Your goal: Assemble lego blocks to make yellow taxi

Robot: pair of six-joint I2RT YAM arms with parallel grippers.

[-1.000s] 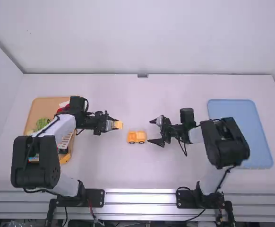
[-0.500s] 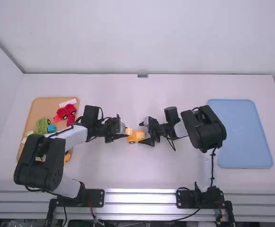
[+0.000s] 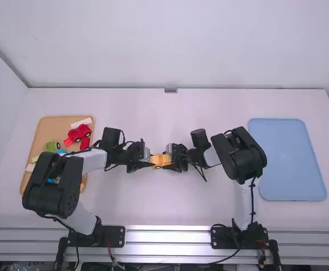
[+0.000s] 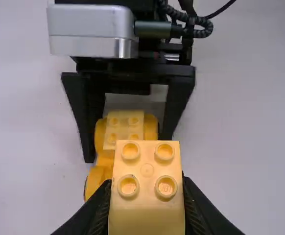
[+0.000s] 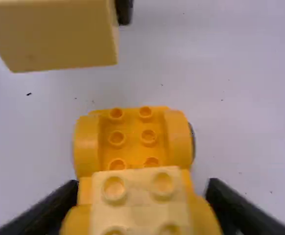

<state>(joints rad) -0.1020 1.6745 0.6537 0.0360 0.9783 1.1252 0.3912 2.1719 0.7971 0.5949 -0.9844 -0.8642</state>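
Left gripper moved in from the side, bringing its yellow 2x2 block closer to the yellow wheeled base. Right gripper came in from the other side; fingers, spread before, now closing on that base.

left arm and right arm: both are pairing white links with bulky black joint housings. right wrist: a rounded silvery block is sitting near a braided black cable.

Bright, even light washes the white table (glare streaks the metal rail).
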